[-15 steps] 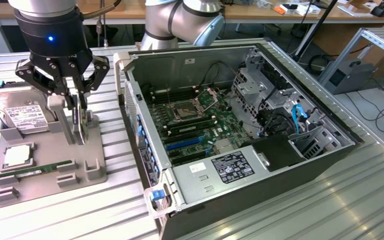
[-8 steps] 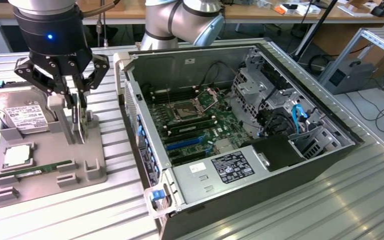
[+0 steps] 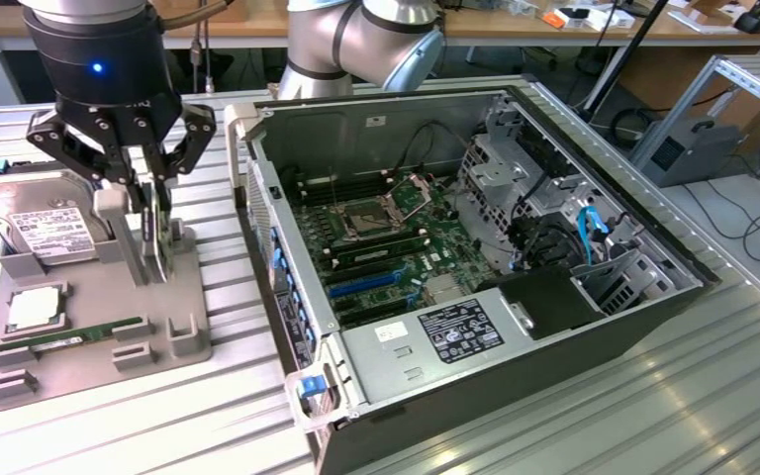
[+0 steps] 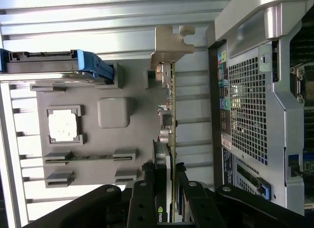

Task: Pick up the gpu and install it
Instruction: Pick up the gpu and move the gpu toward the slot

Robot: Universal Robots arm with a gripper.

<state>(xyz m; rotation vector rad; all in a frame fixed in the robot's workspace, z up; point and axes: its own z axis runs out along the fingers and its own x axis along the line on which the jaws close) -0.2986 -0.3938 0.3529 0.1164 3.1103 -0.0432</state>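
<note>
The gpu (image 3: pixel 158 239) stands upright on its edge in a slot of the grey holder (image 3: pixel 155 341), to the exterior view's left of the open computer case (image 3: pixel 394 396). My gripper (image 3: pixel 140 203) hangs straight over it, one finger against each face of the card. In the wrist view the gpu (image 4: pixel 170 115) shows edge-on, its metal bracket (image 4: pixel 169 43) at the far end. The black fingers (image 4: pixel 144 193) of my gripper (image 4: pixel 166 184) press on both of its faces. The card's lower edge still sits in the holder.
On the same holder (image 4: pixel 113 154) sit a silver hard drive (image 3: pixel 50 230), a CPU chip (image 3: pixel 35 307) and a green RAM stick (image 3: pixel 70 339). The case lies open with its motherboard (image 3: pixel 380 247) facing up, blue slots (image 3: pixel 367 287) near the front. Everything rests on a ribbed metal table (image 3: pixel 697 396).
</note>
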